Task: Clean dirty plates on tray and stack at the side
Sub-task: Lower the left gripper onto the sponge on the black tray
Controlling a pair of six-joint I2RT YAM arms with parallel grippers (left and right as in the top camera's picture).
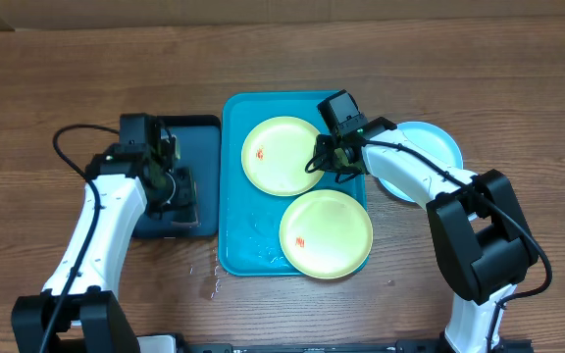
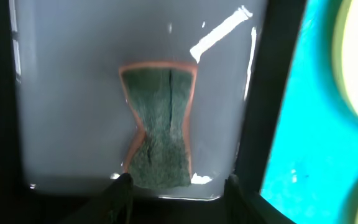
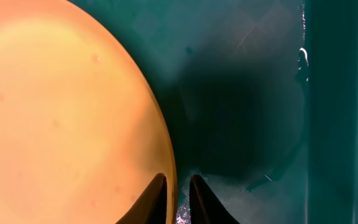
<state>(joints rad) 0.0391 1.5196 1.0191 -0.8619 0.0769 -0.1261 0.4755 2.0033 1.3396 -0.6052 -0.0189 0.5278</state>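
The turquoise tray (image 1: pixel 235 230) holds two yellow-green plates: the far one (image 1: pixel 278 155) with an orange-red smear at its left, and the near one (image 1: pixel 326 233) with a smear left of its centre. The light blue plate (image 1: pixel 432 147) lies on the table to the right of the tray. My right gripper (image 1: pixel 328 163) is at the far plate's right edge. In the right wrist view its fingers (image 3: pixel 178 194) are closed astride the rim of that plate (image 3: pixel 61 112), above the tray floor (image 3: pixel 241 93). My left gripper (image 1: pixel 175 184) is open over the navy tray.
The dark navy tray (image 1: pixel 202 132) lies left of the turquoise one. It holds a green sponge with an orange edge (image 2: pixel 159 124), just ahead of my open left fingers (image 2: pixel 179 186). Water droplets (image 1: pixel 210 284) lie on the table by the turquoise tray's near left corner.
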